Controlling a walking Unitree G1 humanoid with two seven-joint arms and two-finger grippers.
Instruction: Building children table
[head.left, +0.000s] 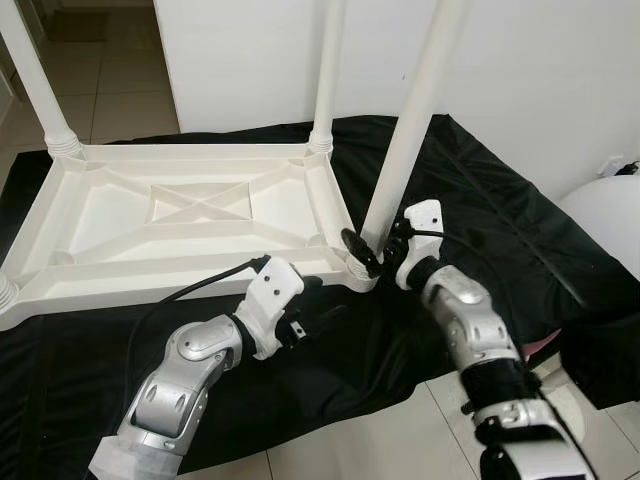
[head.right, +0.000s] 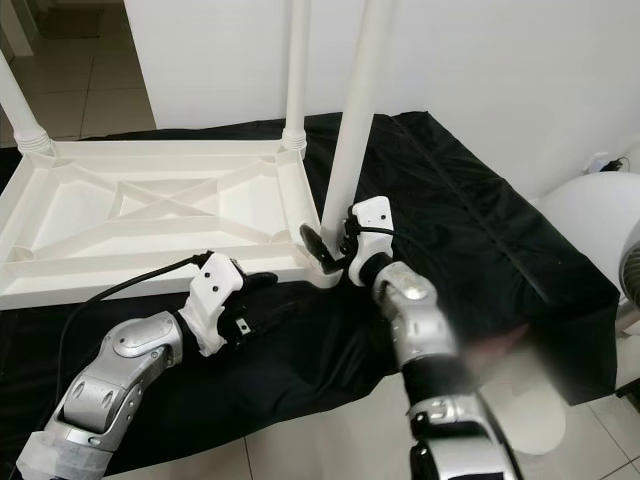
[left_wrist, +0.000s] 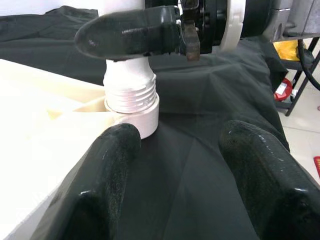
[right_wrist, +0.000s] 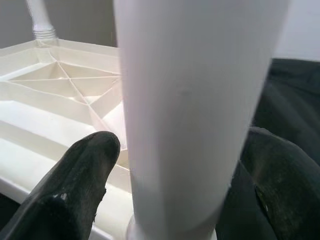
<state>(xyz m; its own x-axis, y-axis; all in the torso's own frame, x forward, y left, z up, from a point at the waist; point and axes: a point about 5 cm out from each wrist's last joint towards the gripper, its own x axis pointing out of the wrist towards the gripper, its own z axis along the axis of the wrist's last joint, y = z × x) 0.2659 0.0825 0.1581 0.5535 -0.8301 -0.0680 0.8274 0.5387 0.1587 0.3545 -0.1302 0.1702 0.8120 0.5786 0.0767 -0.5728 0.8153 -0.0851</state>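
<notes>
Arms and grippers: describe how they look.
Both arms are jointed silver shells. The left arm has a white wrist block with a black cable looping off it. The right arm has black bands. The left gripper and right gripper have thick rounded black fingers.

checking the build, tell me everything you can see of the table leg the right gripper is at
The table leg is a smooth white plastic-looking tube, upright, running out of the top of the head views. Its ribbed, threaded base sits in the near right corner socket of the upturned white tabletop, which lies on a black cloth. The right gripper has its black fingers on either side of the leg low down. The left gripper is held open just above the cloth nearby, apart from it.
</notes>
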